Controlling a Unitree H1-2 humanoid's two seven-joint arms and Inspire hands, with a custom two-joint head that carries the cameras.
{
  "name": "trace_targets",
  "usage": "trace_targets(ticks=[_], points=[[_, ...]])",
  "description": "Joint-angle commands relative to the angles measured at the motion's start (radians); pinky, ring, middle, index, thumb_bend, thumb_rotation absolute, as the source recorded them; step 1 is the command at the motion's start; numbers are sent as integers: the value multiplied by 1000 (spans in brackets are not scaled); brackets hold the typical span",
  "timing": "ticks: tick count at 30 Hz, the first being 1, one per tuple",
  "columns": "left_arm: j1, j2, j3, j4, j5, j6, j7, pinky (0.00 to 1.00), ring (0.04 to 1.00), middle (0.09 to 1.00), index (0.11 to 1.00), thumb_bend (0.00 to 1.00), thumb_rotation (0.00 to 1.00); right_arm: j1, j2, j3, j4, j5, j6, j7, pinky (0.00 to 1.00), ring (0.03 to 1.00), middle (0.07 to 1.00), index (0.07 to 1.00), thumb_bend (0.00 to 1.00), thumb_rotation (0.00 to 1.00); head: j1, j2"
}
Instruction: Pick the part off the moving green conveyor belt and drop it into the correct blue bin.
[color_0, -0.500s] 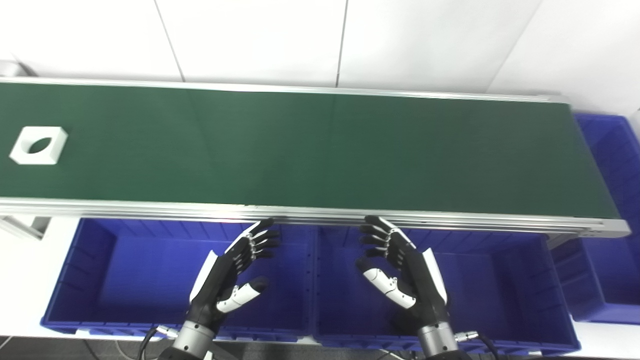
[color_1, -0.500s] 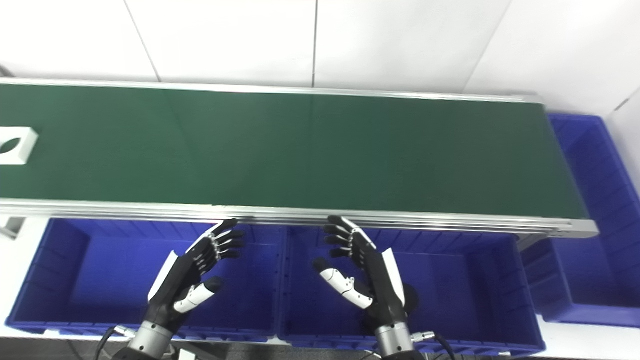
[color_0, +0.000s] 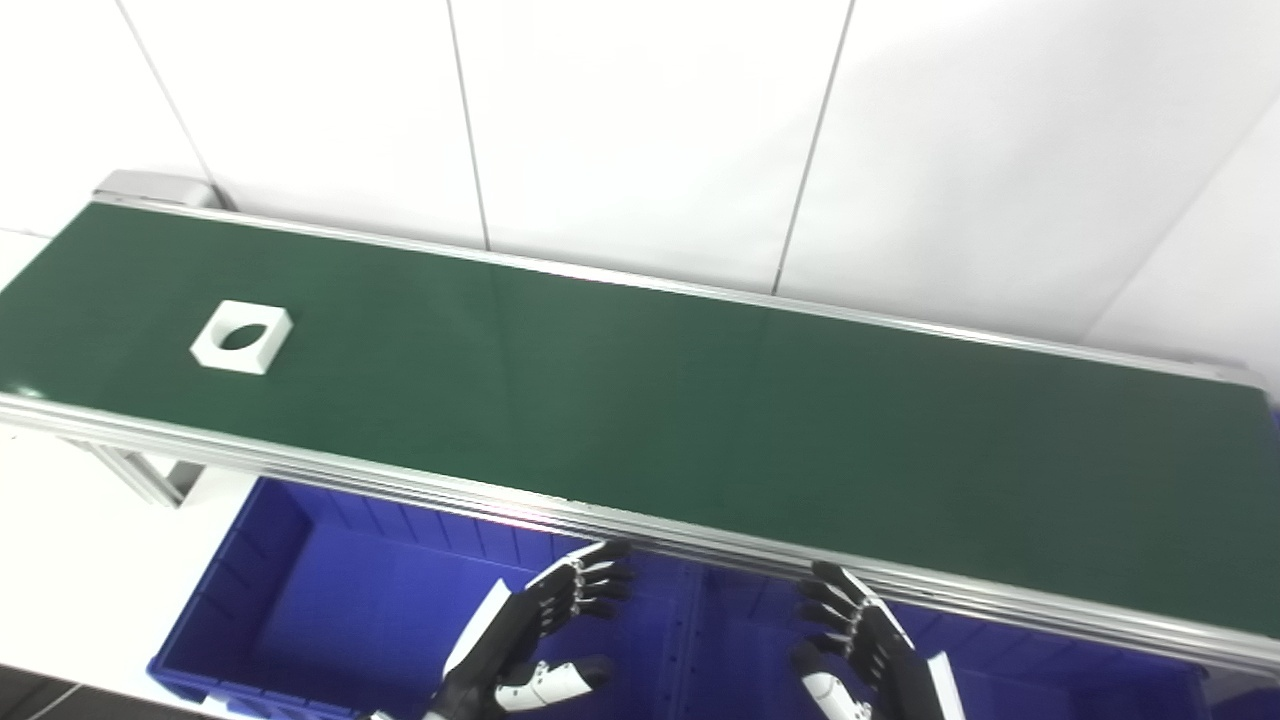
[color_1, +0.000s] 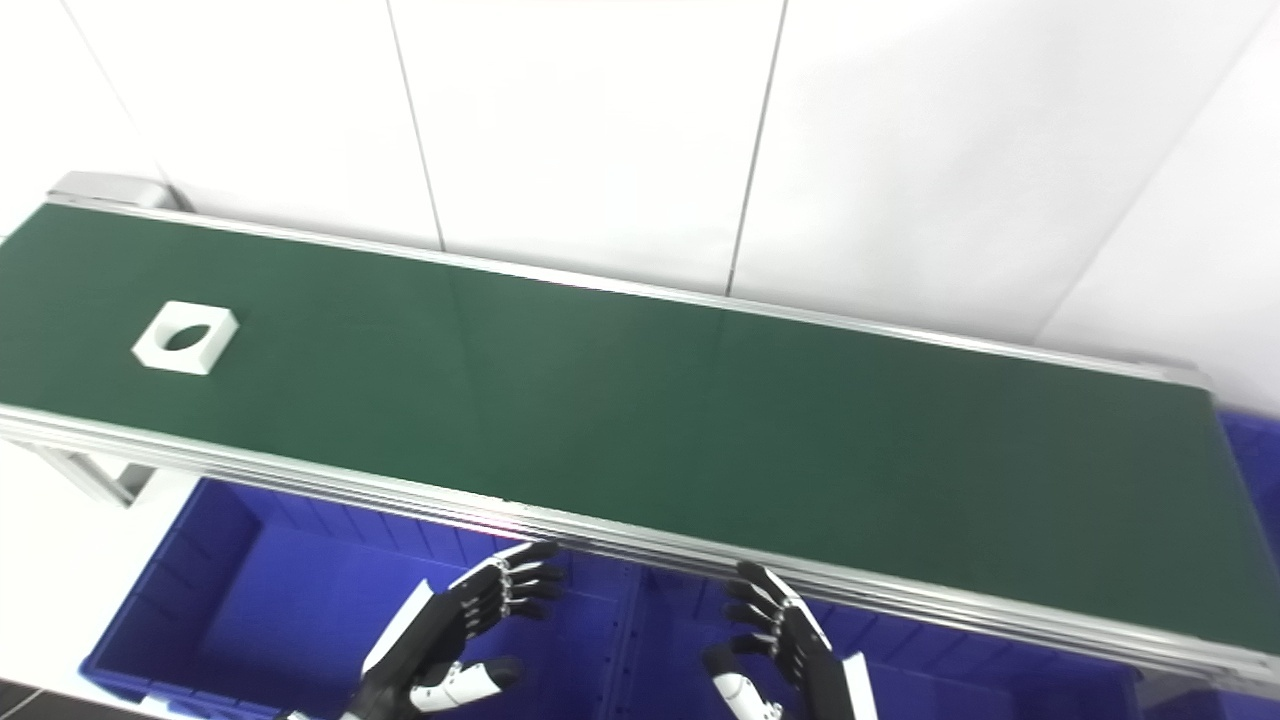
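Part (color_0: 241, 337) is a white square block with a round hole, sitting flat on the belt (color_0: 700, 420) way out near its left end. Both hands hover over the bins, just below the belt's near rail, fingers spread and holding nothing. From the left hand (color_0: 530, 645) the part lies at about 10 o'clock, well apart; from the right hand (color_0: 870, 660) it's even farther, same general direction. So the left hand is the nearer one, I'd guess it takes the grab. Left bin (color_0: 300, 600) sits right under that hand. No real long axis on the block.
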Motion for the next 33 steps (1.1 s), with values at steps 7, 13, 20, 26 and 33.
trace_targets(ticks=[7,13,20,26,33], points=[[-13,-17,-1,-2,14,-34,11,708,760,797,836,875,630,-10,2,-13,-5,26,-63,13,637,755,794,840,442,566,36,-18],[-13,-18,1,-2,18,-41,14,701,755,792,834,868,613,-9,4,-17,-3,26,-62,14,647,759,797,842,414,561,35,-23],[-7,-12,3,-17,22,-44,20,699,756,792,834,873,623,-15,9,-16,6,26,-69,13,641,752,795,842,398,538,36,-27],[11,1,11,-49,10,-46,21,697,754,792,836,867,619,-18,16,-14,13,23,-77,10,636,748,792,840,405,536,33,-29],[32,19,23,-91,-6,-45,16,688,742,792,836,850,616,-14,23,-11,12,21,-79,9,635,749,792,842,425,562,27,-31]])
